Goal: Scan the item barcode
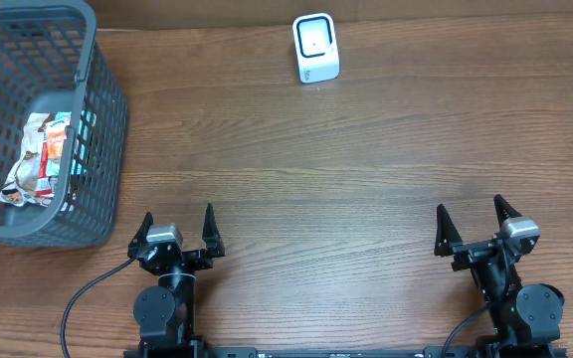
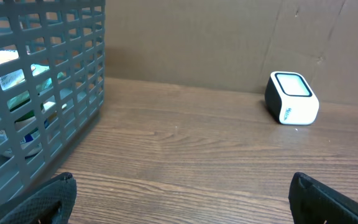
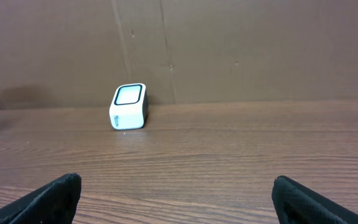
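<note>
overhead: left pincer (image 1: pixel 177 214) and right pincer (image 1: pixel 469 205) sit at the near bench (image 1: pixel 366 149) edge, fingers apart, empty. snack packets (image 1: pixel 43 159) lie in the grey basket (image 1: pixel 110 109), far left; the white scanner (image 1: pixel 316 48) stands far back.
left wrist: basket left, scanner right.
right wrist: scanner left of centre.

A wooden table (image 1: pixel 326 169) fills the overhead view, its brown boards running left to right with a dark, streaky grain. At its far edge stands a wall (image 3: pixel 260 50) of plain brown panels, flat and matte. In the right wrist view two vertical seams (image 3: pixel 166 50) split the wall, and a few small scuffs dot it. A soft shadow (image 3: pixel 23 96) lies low on the wall at the left. The light is even and mild, leaving a faint sheen on the table.
</note>
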